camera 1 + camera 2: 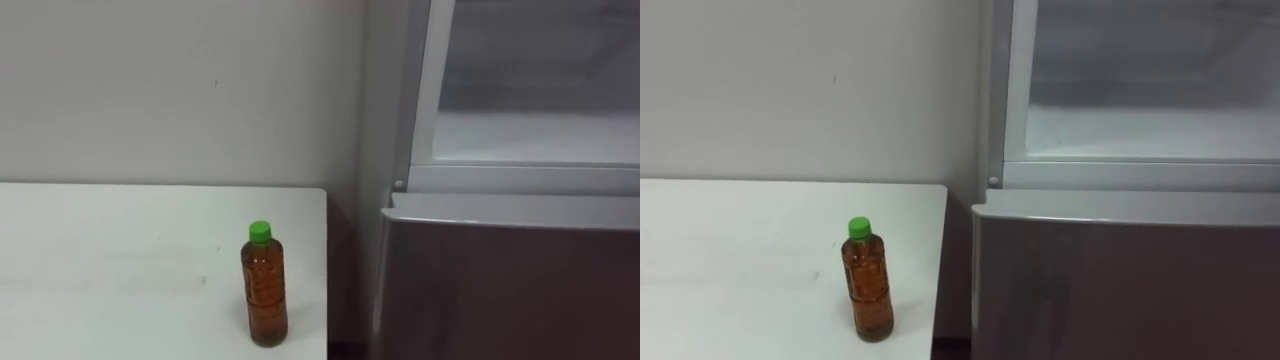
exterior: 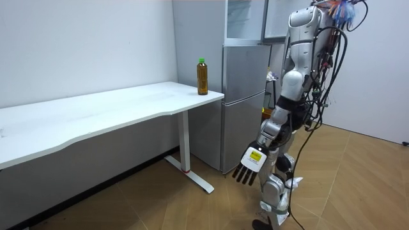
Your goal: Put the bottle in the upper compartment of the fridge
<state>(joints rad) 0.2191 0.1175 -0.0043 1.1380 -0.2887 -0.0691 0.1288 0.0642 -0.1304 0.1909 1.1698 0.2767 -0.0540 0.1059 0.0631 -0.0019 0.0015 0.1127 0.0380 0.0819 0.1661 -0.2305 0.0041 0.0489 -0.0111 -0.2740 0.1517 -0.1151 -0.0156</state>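
Locate the left hand (image 2: 248, 169) in the room view. It hangs low at the robot's side with its back toward the camera, fingers straight and spread, pointing at the floor. It holds nothing.

Locate the bottle (image 1: 265, 290). It stands upright on the white bench (image 1: 100, 260), close to the bench's front corner on the fridge side. It has a green cap and amber contents. From the hand, the bottle is higher up and toward the room view's left, well apart from it. Nothing touches the bottle.

Note the fridge (image 1: 500, 290). It stands just beside the bench end, beyond the hand and between it and the wall. Its lower door is closed. The upper compartment (image 1: 530, 100) sits far above the hand; it appears to be open, with a pale interior visible inside a light frame, though the eye views do not confirm this clearly.

The robot stands upright on the wooden floor, facing the fridge and the bench corner.
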